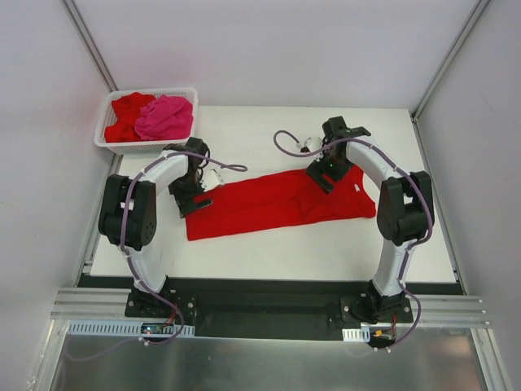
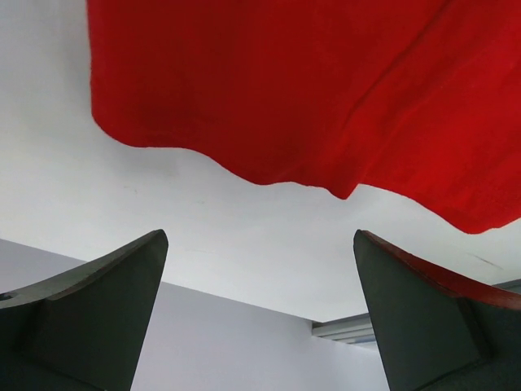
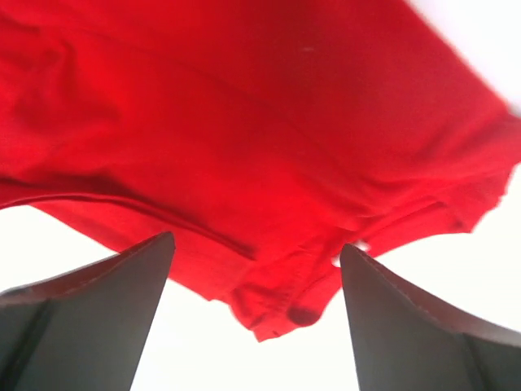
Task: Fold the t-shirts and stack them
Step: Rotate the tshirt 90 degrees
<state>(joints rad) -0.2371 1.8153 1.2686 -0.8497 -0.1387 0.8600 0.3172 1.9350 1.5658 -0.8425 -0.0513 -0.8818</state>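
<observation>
A red t-shirt lies spread across the middle of the white table, partly folded lengthwise. My left gripper hovers at its left end. In the left wrist view this gripper is open and the shirt's wavy hem lies just beyond its fingertips, with bare table between them. My right gripper is over the shirt's far edge near the right end. There it stands open, a bunched corner of the red t-shirt lying between its fingers.
A white lattice basket stands at the back left corner, holding a pink t-shirt and a crumpled red one. White walls close in the table at the back and sides. The table's front edge runs just ahead of the arm bases.
</observation>
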